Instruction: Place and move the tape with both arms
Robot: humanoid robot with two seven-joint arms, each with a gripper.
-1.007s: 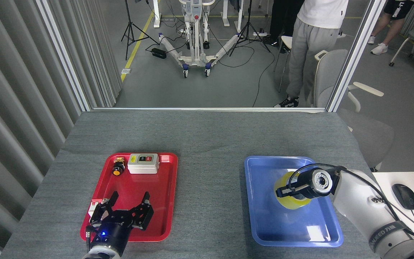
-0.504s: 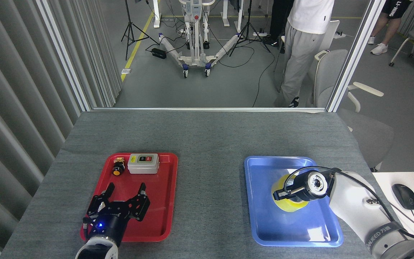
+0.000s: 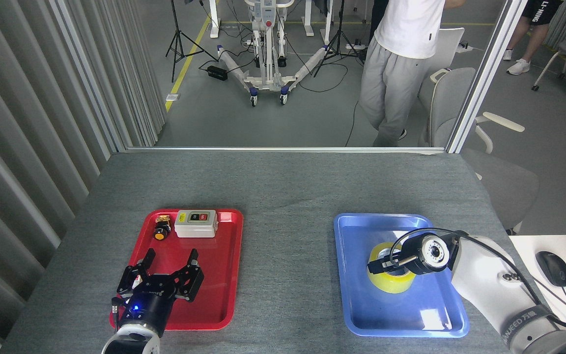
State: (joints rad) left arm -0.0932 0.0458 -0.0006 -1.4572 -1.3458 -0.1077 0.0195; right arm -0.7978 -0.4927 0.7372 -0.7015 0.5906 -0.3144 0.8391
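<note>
The tape (image 3: 387, 286), a yellow roll with a white core, lies in the blue tray (image 3: 349, 295) at the right of the table. My right gripper (image 3: 380, 266) comes in from the right and reaches into the top of the roll. It is dark and seen end-on, so its fingers do not show clearly. My left gripper (image 3: 171, 256) hovers open over the near end of the red tray (image 3: 226, 275), with nothing between its fingers.
A white switch box (image 3: 196, 223) and a yellow push button (image 3: 160, 231) sit at the far end of the red tray. A strip of grey table (image 3: 288, 255) separates the trays. Beyond the table a person (image 3: 396, 59) walks beside a chair (image 3: 452, 98).
My right gripper and the tape have shifted slightly left and nearer to me in the blue tray. My left gripper has moved slightly left and farther over the red tray. The person has walked left.
</note>
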